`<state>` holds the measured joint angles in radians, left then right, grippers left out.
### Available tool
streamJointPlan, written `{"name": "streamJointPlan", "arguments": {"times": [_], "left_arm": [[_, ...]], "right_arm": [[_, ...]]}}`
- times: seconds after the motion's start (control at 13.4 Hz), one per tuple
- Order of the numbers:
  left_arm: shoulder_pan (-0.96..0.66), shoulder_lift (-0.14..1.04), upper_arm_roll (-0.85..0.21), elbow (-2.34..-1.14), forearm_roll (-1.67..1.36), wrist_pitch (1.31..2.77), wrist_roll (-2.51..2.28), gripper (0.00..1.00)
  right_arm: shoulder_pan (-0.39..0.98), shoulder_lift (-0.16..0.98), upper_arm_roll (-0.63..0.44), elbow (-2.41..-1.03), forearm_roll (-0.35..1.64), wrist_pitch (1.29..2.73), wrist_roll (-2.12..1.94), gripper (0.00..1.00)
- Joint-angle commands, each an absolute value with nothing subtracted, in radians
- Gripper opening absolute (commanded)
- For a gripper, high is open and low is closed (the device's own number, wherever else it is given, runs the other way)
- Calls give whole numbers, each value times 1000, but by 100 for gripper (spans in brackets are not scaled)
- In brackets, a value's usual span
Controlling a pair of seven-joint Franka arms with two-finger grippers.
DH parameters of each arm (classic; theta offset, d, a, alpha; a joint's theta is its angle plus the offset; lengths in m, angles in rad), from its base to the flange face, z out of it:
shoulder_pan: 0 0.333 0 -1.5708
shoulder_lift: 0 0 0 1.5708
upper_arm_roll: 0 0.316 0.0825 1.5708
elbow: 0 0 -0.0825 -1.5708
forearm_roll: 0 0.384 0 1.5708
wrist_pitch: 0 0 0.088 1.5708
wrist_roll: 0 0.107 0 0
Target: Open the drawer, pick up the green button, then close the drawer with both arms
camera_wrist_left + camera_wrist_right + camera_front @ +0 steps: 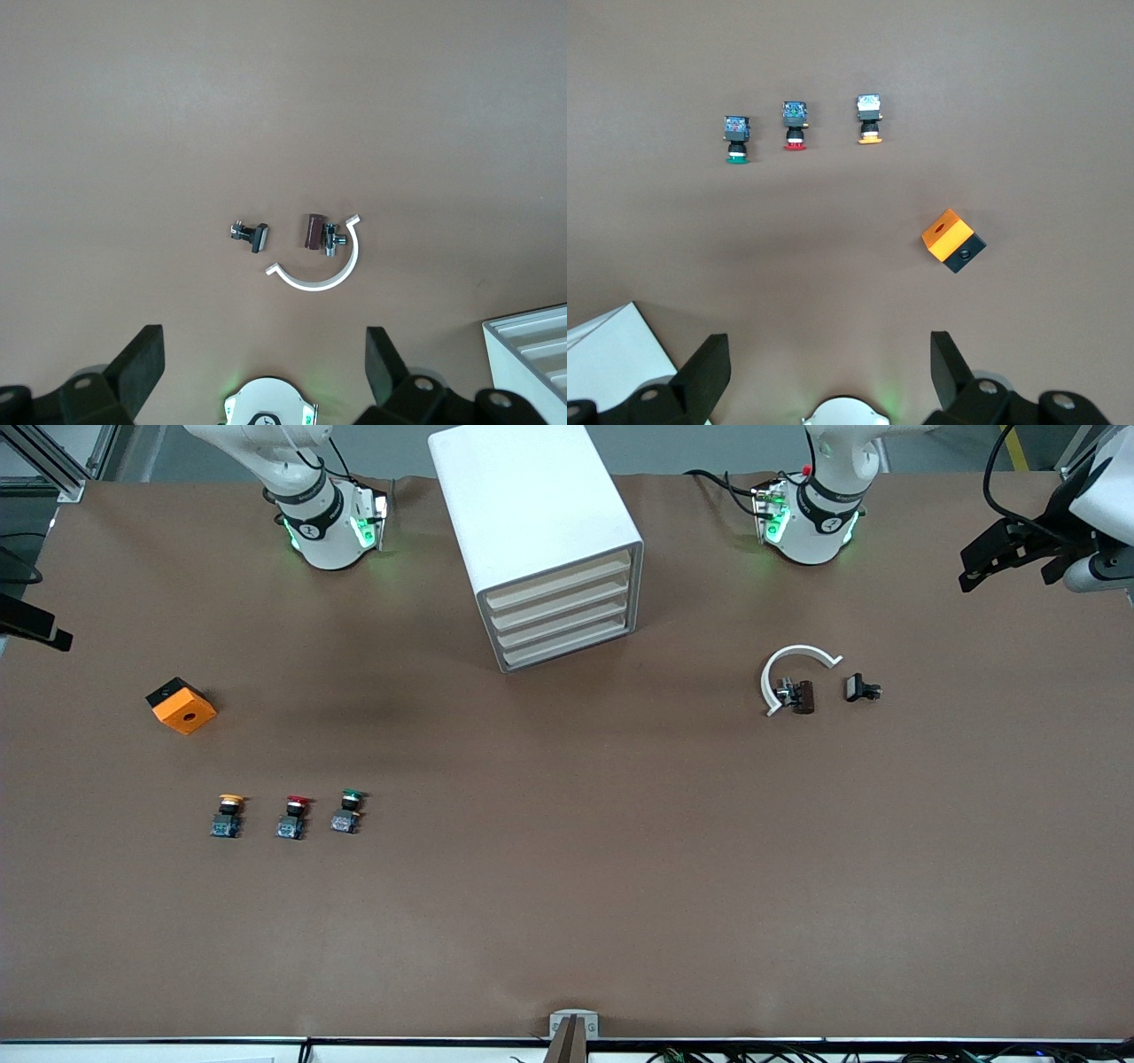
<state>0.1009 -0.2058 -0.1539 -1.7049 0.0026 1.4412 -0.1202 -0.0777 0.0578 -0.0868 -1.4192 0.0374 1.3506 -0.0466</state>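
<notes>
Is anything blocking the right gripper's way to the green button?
Nothing visible does. The green button stands on bare table, apart from the red button beside it. The right gripper, open, hangs high over its own end; the left gripper, open, waits.

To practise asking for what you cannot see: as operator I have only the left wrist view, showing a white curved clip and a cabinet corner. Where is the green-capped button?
Observer: The green-capped button is on the table toward the right arm's end, beside the red-capped button.
Operator: Is any drawer open?
Observer: No, all four fronts of the drawer cabinet sit flush.
Operator: My left gripper hangs open over the clip. And the right?
Observer: The right gripper hangs open over the table at its own end, by the orange box.
</notes>
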Motion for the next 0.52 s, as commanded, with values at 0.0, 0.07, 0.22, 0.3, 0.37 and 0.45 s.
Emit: {"name": "streamJointPlan", "arguments": {"times": [0.0,0.07,0.22,0.3,0.37,0.45], "left_arm": [[106,-232,-152,-1724,-11,1439,-101,100],[107,-230,-150,-1724,-11,1434,-101,100],[106,-224,-152,-1718,-9,1430,-103,100],[106,-221,-152,-1717,-9,1430,-103,100],[106,-221,-152,-1718,-9,1431,-103,100],[106,-222,-152,-1720,-9,1431,-103,100]], "right_arm": [[-12,6,-81,-1465,37,1362,61,100],[-3,-8,-81,-1486,37,1370,83,100],[3,-46,-83,-1541,37,1405,87,100],[3,-66,-81,-1572,37,1419,87,100],[5,-89,-83,-1601,37,1431,87,100],[3,-100,-83,-1618,35,1442,87,100]]}}
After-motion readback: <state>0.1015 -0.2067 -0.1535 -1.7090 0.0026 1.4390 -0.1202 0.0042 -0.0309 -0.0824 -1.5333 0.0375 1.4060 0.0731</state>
